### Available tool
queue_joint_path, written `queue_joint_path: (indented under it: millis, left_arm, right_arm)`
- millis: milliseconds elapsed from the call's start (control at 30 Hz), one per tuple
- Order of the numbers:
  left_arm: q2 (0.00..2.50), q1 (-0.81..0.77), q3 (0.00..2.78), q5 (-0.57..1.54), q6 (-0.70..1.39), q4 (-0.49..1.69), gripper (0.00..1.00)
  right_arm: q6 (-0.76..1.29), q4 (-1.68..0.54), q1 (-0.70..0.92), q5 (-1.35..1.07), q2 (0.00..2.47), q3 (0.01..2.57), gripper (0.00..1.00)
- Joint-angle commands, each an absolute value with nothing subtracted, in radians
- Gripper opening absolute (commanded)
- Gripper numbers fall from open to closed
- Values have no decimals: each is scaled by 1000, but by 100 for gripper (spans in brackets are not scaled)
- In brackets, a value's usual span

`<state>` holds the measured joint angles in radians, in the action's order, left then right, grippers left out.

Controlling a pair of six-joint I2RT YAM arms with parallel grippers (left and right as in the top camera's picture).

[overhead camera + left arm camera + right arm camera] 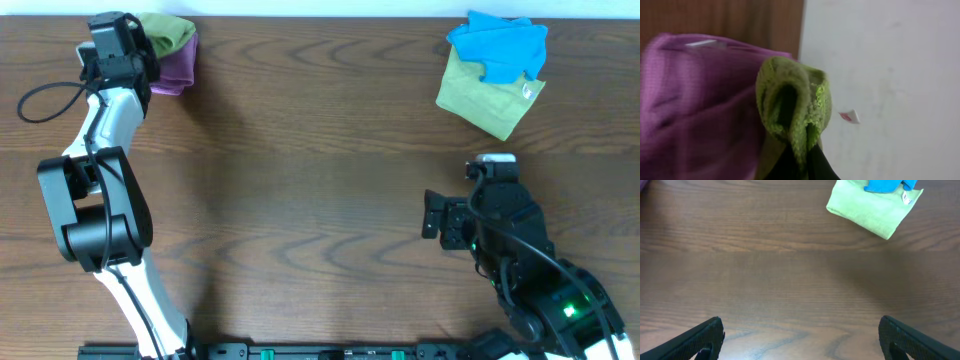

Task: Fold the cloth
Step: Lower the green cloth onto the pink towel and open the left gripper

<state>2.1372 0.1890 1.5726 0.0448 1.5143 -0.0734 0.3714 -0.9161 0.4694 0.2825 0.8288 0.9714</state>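
The bright lime-green soft microfibre cloth (792,107), bunched in the left pincer's (799,162) tight pinch while the right pincer (801,339) gapes empty, may drag the touching soft purple cloth (695,100) along.

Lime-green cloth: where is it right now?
Overhead, the lime-green cloth is at the table's far-left corner, bunched against the purple cloth and pinched in the left fingers.

Wooden table (320,180), dark brown grain.
Purple cloth (176,72): bunched at the table's far left edge.
Dull yellow-green cloth (485,102): folded square, flat near the table's far right corner, small white tag (527,92) on one edge.
Blue cloth (500,45): crumpled at the same far right corner, overlapping the square's far side.
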Motion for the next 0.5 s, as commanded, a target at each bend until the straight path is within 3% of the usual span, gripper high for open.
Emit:
queue_joint_path:
  millis: [0,33,133,200,467]
  left_arm:
    - [2138,195,1585,29,1488,-46,6]
    - [2138,196,1585,36,1489,-31,14]
    - [2138,196,1585,47,1489,4,75]
    - [2138,196,1585,51,1489,16,96]
    - [2130,231,1585,266,1426,21,95]
  right_arm:
    - [370,-904,463,279,825,974,98]
    - [370,-898,463,279,825,974,99]
    - [370,-885,463,275,825,974,99]
    - [370,-878,463,260,825,974,99]
    - [370,-874,463,249,825,974,99]
